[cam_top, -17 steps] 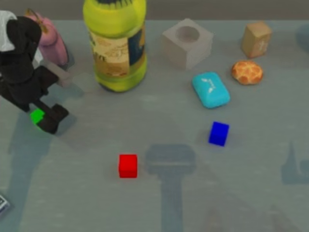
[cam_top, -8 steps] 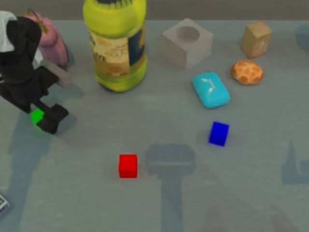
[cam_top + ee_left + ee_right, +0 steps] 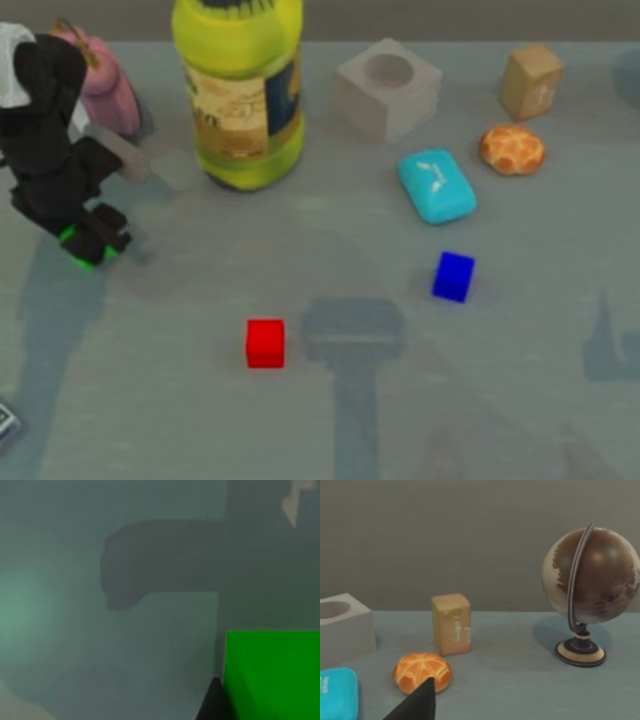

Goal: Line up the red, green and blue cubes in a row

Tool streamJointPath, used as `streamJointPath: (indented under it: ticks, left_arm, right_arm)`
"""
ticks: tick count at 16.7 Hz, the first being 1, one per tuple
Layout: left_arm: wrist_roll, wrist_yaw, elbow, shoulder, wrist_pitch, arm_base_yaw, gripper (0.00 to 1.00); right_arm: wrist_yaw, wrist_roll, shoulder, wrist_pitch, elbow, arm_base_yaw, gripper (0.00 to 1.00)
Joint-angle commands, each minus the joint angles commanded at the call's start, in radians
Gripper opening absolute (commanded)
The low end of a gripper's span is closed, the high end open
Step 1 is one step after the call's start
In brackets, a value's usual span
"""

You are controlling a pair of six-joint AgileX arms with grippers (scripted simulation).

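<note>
Currently our left hand point(image 3: 90, 243) sits low at the bench's point(image 3: 180, 420) left side, clenched on the green cube point(image 3: 84, 247); from above only thin green slivers show under the black fingers. Left wrist view: the green cube point(image 3: 272, 675) fills one corner, a dark finger point(image 3: 212, 702) against its side, bare bench around it.

Red cube point(image 3: 265, 343) lies left of centre on the near half, edges square to the bench edges. Blue cube point(image 3: 453, 276) lies right of centre, well apart from red, turned slightly off square. Being cubes, neither has a long axis.

Open room: the near half around red and blue is bare. The far strip is crowded: pink item point(image 3: 105, 85) behind the left hand, yellow bottle point(image 3: 240, 90), grey block point(image 3: 388, 88), tan block point(image 3: 531, 82), orange bun point(image 3: 512, 150), teal soap point(image 3: 437, 186) just beyond blue.

Right wrist view shows a globe point(image 3: 590, 587) and a dark finger tip point(image 3: 420, 702); we cannot tell whether the right hand is released or clenched.
</note>
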Motion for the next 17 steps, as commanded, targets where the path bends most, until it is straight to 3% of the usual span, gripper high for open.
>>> streamJointPath:
  ticks: [2,12,17]
  left_arm:
    - [0.000,0.000,0.000,0.000,0.000,0.000,0.00]
    - [-0.004,0.009,0.018,-0.025,-0.029,0.000,0.00]
    - [-0.007,0.009,0.126,-0.084,-0.208,0.015,0.00]
  right_arm:
    - [0.000,0.000,0.000,0.000,0.000,0.000,1.00]
    - [0.000,0.000,0.000,0.000,0.000,0.000,1.00]
    - [0.000,0.000,0.000,0.000,0.000,0.000,1.00]
